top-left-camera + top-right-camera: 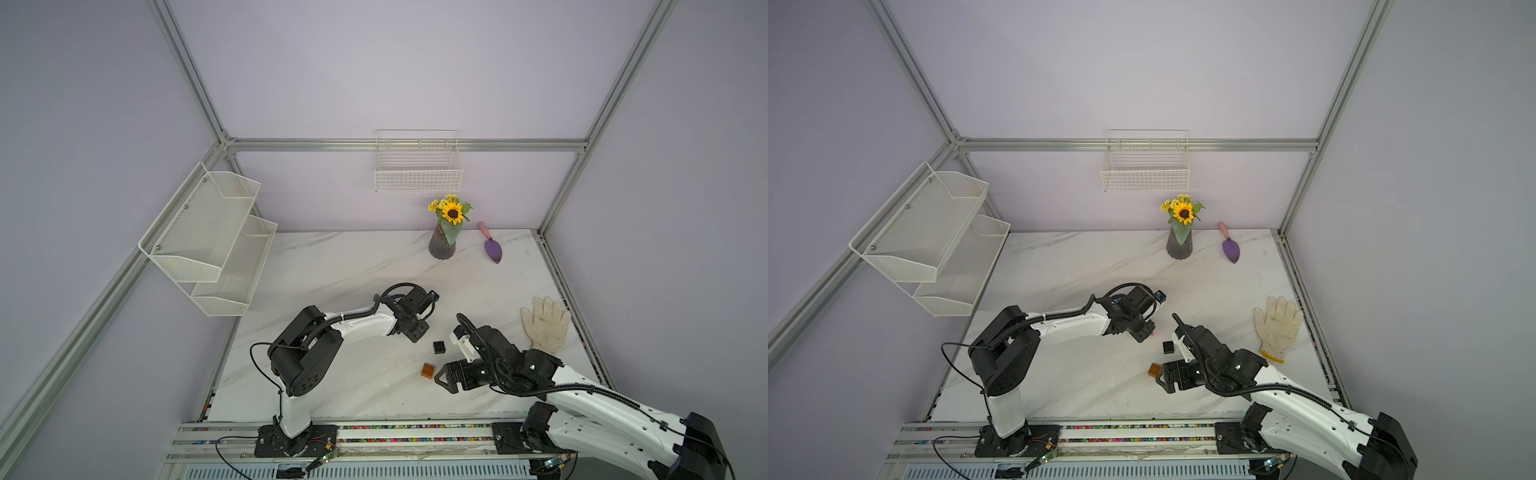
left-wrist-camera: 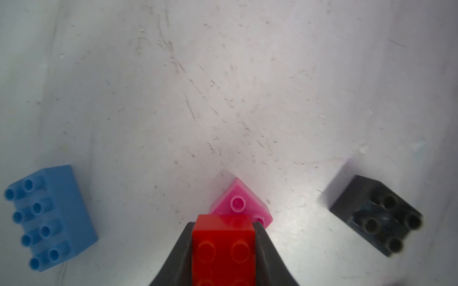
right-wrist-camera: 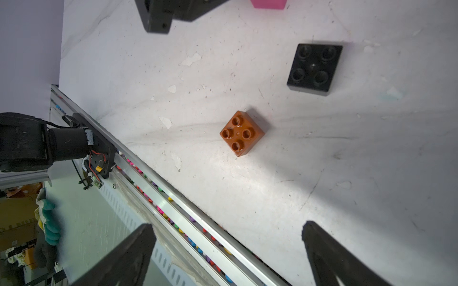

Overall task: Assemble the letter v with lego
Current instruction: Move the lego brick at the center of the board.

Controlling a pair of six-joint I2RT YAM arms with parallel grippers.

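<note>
My left gripper is shut on the red brick, held studs-up between both fingers. Just beyond it the pink brick lies on the table, partly covered by the red one; I cannot tell whether they touch. The longer light-blue brick lies to one side and the black brick to the other. In both top views the left gripper mostly hides red, pink and blue. The black brick and the orange-brown brick sit loose and apart. My right gripper stands open and empty, short of the orange-brown brick.
A vase of sunflowers and a purple trowel stand at the back. A white glove lies at the right. A wire basket and a mesh shelf hang on the walls. The aluminium rail borders the table's front edge.
</note>
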